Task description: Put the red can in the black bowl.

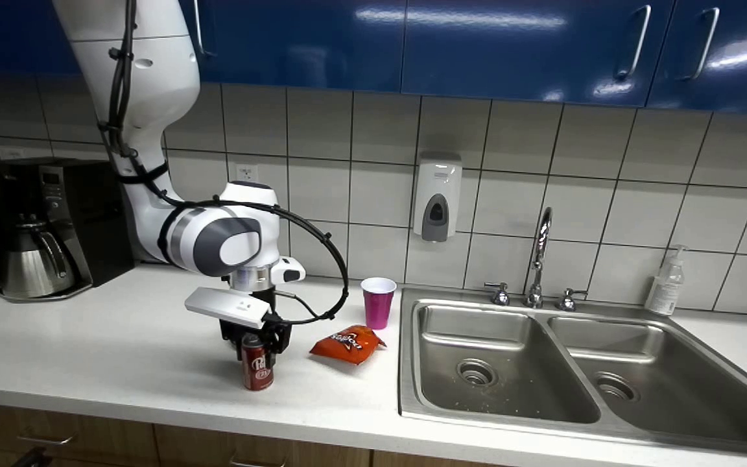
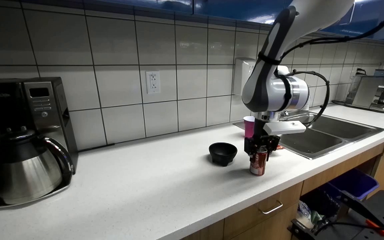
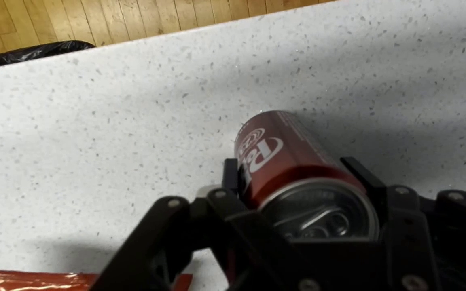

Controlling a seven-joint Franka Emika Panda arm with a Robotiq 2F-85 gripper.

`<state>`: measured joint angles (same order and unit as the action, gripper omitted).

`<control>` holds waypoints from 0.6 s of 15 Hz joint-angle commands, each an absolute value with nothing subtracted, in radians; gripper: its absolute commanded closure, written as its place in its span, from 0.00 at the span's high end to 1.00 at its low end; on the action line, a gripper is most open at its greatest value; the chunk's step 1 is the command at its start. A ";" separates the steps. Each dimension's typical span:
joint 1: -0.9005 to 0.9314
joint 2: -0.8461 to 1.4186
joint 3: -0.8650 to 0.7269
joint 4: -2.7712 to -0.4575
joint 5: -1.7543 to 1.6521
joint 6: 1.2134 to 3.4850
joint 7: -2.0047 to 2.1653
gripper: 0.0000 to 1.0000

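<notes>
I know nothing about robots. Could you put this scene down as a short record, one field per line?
Place: counter, with a sink set in it
Can: red, upright, apparently standing on the counter
Gripper: around the can's upper part; whether it grips, cannot tell
Bowl: black, apart from the can, nearer the wall
Can in bowl: not yet
Also on the counter: cup, bag, coffee maker
</notes>
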<state>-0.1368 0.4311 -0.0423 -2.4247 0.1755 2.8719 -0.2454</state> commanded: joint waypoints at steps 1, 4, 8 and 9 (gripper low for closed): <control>-0.172 0.439 -0.014 -2.412 0.156 2.884 -0.217 0.39; -0.176 0.413 -0.015 -2.421 0.153 2.873 -0.222 0.39; -0.183 0.349 -0.016 -2.434 0.154 2.854 -0.227 0.39; -0.183 0.333 -0.017 -2.438 0.154 2.854 -0.227 0.39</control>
